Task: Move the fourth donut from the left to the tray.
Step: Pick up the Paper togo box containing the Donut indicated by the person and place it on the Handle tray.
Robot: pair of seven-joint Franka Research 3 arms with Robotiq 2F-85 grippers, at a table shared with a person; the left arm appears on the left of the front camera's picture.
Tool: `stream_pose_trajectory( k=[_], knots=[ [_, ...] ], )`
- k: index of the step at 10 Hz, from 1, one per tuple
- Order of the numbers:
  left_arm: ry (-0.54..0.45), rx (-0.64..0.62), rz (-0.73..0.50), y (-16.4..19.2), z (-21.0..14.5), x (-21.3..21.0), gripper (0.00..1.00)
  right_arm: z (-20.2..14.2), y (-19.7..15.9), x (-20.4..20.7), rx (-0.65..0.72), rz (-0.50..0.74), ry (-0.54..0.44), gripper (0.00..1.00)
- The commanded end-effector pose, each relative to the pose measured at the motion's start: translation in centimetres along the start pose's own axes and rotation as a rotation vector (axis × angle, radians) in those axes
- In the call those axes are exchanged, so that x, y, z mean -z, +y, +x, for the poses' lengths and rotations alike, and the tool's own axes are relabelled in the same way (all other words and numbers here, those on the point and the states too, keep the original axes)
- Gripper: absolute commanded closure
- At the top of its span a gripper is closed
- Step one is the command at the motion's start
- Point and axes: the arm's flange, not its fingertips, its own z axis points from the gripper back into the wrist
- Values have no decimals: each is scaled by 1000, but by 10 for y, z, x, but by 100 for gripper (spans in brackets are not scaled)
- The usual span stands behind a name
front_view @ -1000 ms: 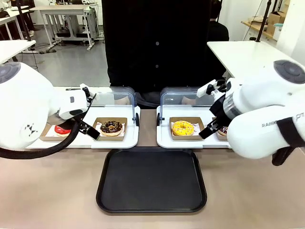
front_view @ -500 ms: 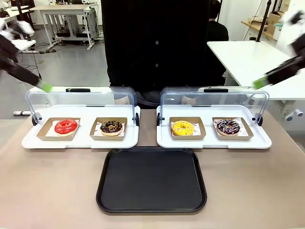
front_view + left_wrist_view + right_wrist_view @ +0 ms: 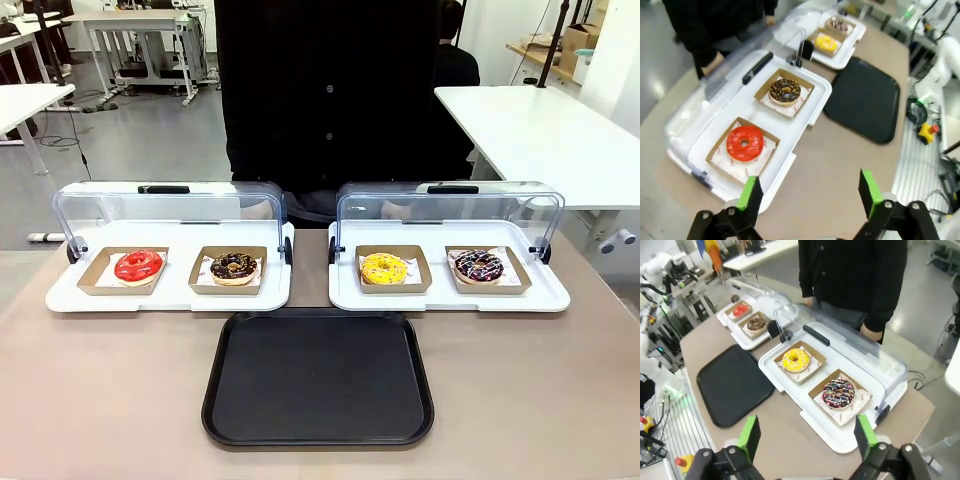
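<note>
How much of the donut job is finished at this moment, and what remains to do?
Done: nothing yet, though the clear lid behind the fourth donut stands open. In hand: nothing; the left gripper and right gripper are both open and empty. Left: grasp that donut, sitting in its cardboard holder, and set it on the black tray.

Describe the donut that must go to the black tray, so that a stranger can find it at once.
Beyond the black tray stand two white trays with clear lids; take the right white tray. The fourth donut lies at its right end, in a brown cardboard holder. Unlike the yellow donut beside it, it has chocolate icing with pink, purple and white streaks.
</note>
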Motion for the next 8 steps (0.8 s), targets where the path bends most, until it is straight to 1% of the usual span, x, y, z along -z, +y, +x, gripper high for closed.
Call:
stream_pose_trajectory(
  k=[1, 3, 4, 5, 7, 8],
  knots=[
    [-66, 51, -46, 25, -1, -1, 0, -10, -25, -11, 9, 61, -49, 0],
    [-113, 86, -61, 23, -5, 1, 0, -22, -35, -20, 5, 68, -95, 0],
    [-161, 110, -59, 19, -3, 6, 0, -23, -38, -19, 9, 72, -103, 0],
    [-162, 107, -59, 20, -3, 10, 0, -23, -39, -19, 8, 76, -116, 0],
    [-208, 132, -34, 23, -5, 10, 0, -20, -39, -21, 35, 76, -139, 0],
    [-147, 88, -50, 21, 0, 10, 0, -30, -39, -17, 35, 76, -116, 0]
  ],
)
